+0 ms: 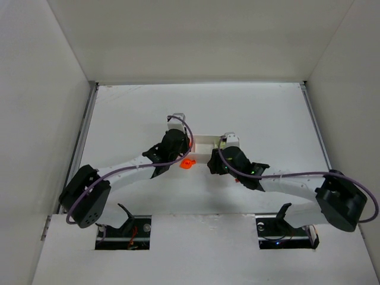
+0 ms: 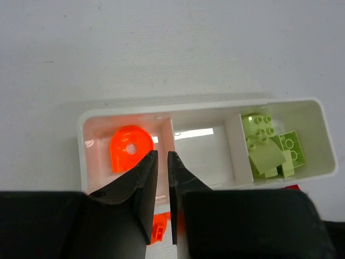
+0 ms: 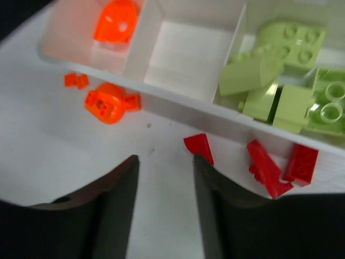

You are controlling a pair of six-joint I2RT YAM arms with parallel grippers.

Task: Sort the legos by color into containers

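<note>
Two arms meet over a white tray [image 2: 205, 106] of three compartments, set across the middle of the table [image 2: 161, 43]. The left gripper [image 2: 161, 162] hangs above the divider beside the tray's left compartment, its fingers drawn to a thin slit with nothing between them. The right gripper [image 3: 164, 162] hangs over the table on the near side of the tray, its fingers parted and holding nothing.

One round orange brick [image 2: 129, 154] lies in the left compartment. The right compartment holds a pile of green bricks [image 3: 280, 70], at least four, stacked so that the exact count cannot be told.

Three red bricks [image 3: 267, 167] lie on the table along the tray's near wall. One sits just ahead of the right gripper's right fingertip, and two lie close together further right, by the green compartment. Further left, by the orange compartment, sits a loose orange brick [image 3: 107, 102], also round. A small orange piece [image 3: 132, 101] touches its right side, and tiny orange bits [image 3: 75, 80] lie just left of it.
</note>
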